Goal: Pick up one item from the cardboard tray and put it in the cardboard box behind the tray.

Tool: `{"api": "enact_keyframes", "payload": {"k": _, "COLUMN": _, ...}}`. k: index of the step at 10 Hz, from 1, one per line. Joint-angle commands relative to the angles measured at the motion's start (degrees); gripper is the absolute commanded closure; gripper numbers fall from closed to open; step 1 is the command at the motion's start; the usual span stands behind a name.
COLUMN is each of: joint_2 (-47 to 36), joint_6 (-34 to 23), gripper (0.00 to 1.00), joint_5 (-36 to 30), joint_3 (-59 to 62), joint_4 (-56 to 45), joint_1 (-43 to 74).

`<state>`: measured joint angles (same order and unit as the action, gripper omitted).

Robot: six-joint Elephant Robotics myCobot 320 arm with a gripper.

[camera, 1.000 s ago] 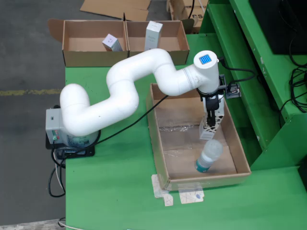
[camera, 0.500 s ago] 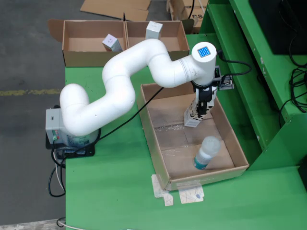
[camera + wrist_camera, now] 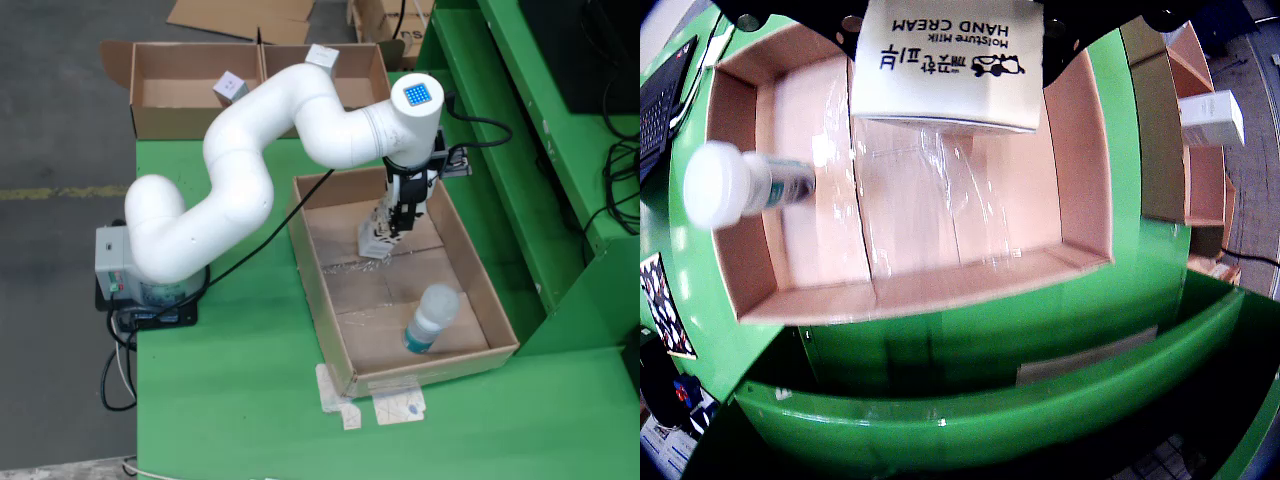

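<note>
The fixed overhead view is evenly and brightly lit from above, sharp throughout, with only soft short shadows under the white arm [image 3: 250,170] and inside the cardboard tray [image 3: 335,330]. The view riding on the gripper is strongly bent at its edges, fisheye style, with dark corners. Glare streaks shine on the clear tape [image 3: 940,190] on the tray floor, and the white bottle cap [image 3: 712,185] is nearly blown out
</note>
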<state>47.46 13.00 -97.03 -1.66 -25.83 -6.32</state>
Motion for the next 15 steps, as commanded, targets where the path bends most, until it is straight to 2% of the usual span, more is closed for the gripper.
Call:
{"api": "enact_keyframes", "payload": {"k": 1, "joint_2": -6.5, "joint_6": -1.4, "gripper": 1.0, "joint_5": -0.8, "joint_3": 1.7, "joint_4": -16.1, "joint_1": 0.0}}
{"api": "enact_keyframes", "payload": {"k": 3, "joint_2": -12.4, "joint_6": -1.7, "gripper": 1.0, "joint_5": -1.0, "joint_3": 1.7, "joint_4": -19.5, "joint_1": -0.4}}
{"api": "enact_keyframes", "payload": {"k": 6, "joint_2": -15.4, "joint_6": -0.4, "gripper": 1.0, "joint_5": -0.7, "joint_3": 1.7, "joint_4": -16.7, "joint_1": -1.2}}
{"api": "enact_keyframes", "payload": {"k": 10, "joint_2": -17.2, "joint_6": 0.5, "gripper": 1.0, "joint_5": 0.3, "joint_3": 1.7, "joint_4": -7.9, "joint_1": -3.3}}
{"api": "enact_keyframes", "payload": {"k": 12, "joint_2": -16.7, "joint_6": 1.9, "gripper": 1.0, "joint_5": 1.6, "joint_3": 1.7, "joint_4": 1.4, "joint_1": -4.3}}
{"api": "enact_keyframes", "payload": {"k": 15, "joint_2": -17.4, "joint_6": 3.1, "gripper": 1.0, "joint_5": 3.7, "joint_3": 1.7, "joint_4": 9.8, "joint_1": -5.4}}
